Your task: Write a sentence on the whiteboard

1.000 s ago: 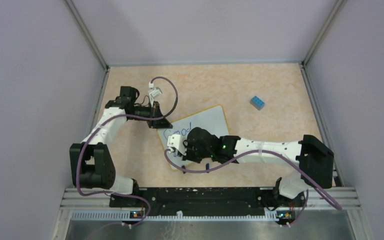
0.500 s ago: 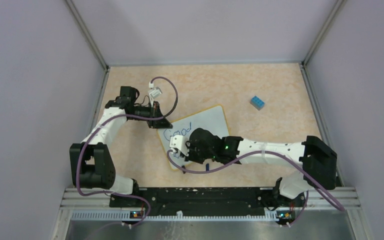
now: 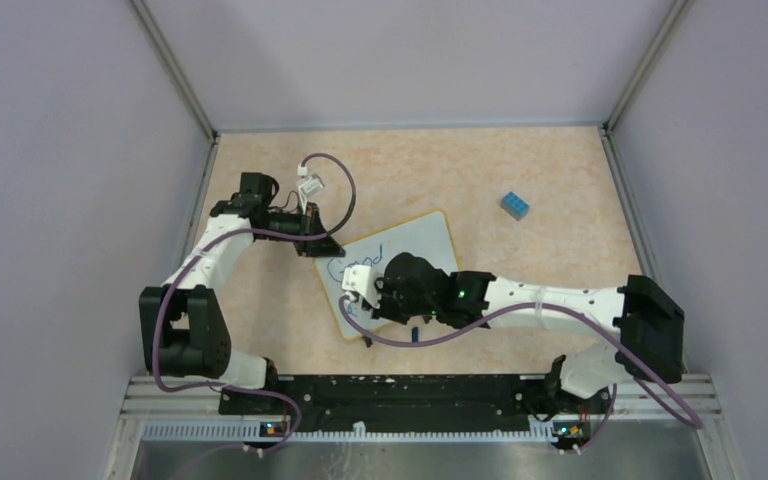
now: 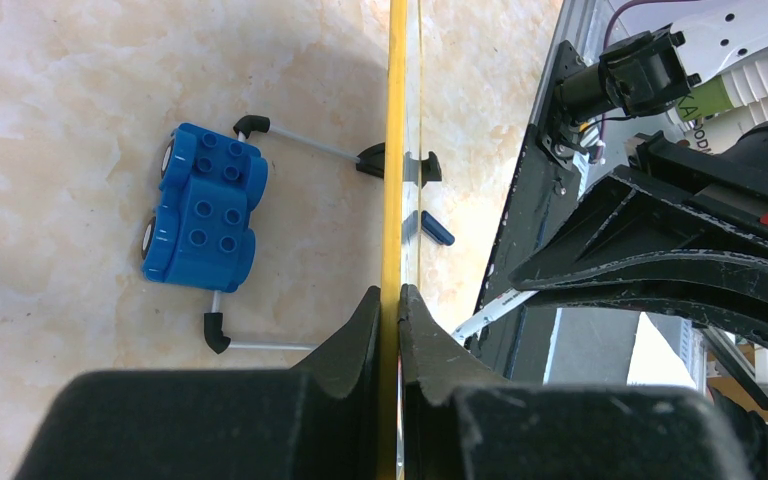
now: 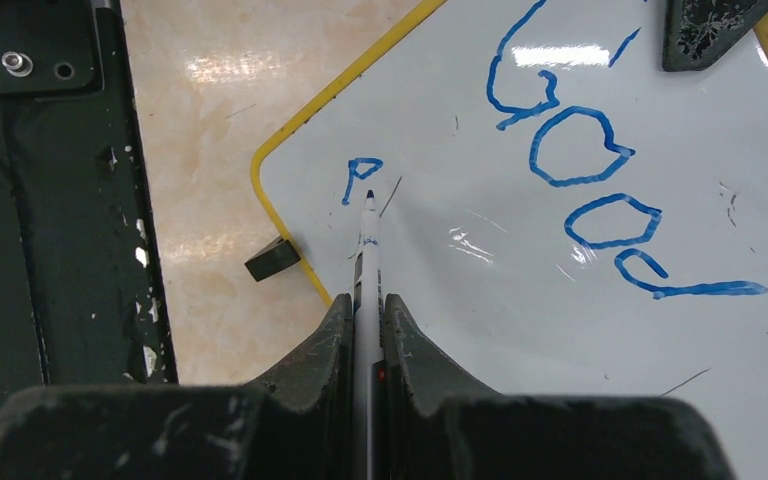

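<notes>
While the second line is barely begun, top: whiteboard point(image 3: 425, 235) lies tilted mid-worktop point(image 3: 520, 160), left end effector point(image 3: 318, 243) at its far-left corner | left wrist: clenched on its yellow edge; hold it pinned | right wrist: right end effector point(image 5: 365, 305) grasping marker point(image 5: 365, 255), tip hovering just off the board beside "P", below "Good" of the sentence point(image 5: 580, 170); press lightly, stroke evenly.

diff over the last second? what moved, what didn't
The right gripper, shut on the marker, drifted slightly right over the whiteboard in the top view; its elbow swung outward to the right. Nothing visibly taken or released. The left gripper stays clamped on the whiteboard's edge; the whiteboard and blue block have not moved.
</notes>
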